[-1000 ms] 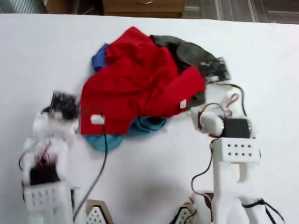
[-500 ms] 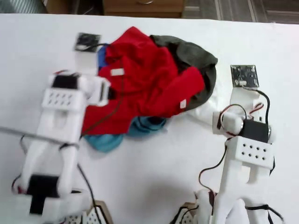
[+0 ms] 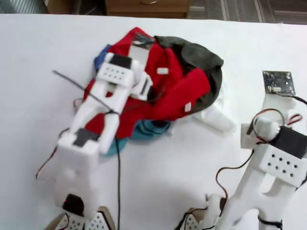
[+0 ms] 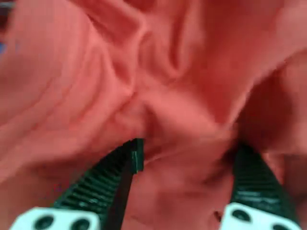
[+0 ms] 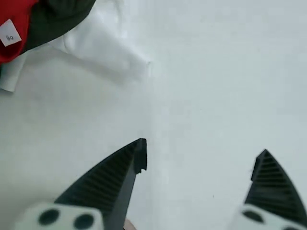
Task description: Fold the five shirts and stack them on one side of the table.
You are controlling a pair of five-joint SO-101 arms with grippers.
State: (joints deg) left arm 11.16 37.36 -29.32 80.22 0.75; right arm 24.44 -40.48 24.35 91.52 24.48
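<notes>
Left claw (image 4: 191, 148) now over red shirt (image 3: 182, 93), jaws apart, right claw (image 5: 201, 149) drawn back, also apart

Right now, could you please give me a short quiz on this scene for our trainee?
1. True or false: the left tool is over the red shirt.
2. What lies beneath the right tool? A: the table. B: a plate. C: a folded stack.
3. Fill in: the fingers of both tools are ____.

Key: 1 true; 2 A; 3 open.
</notes>
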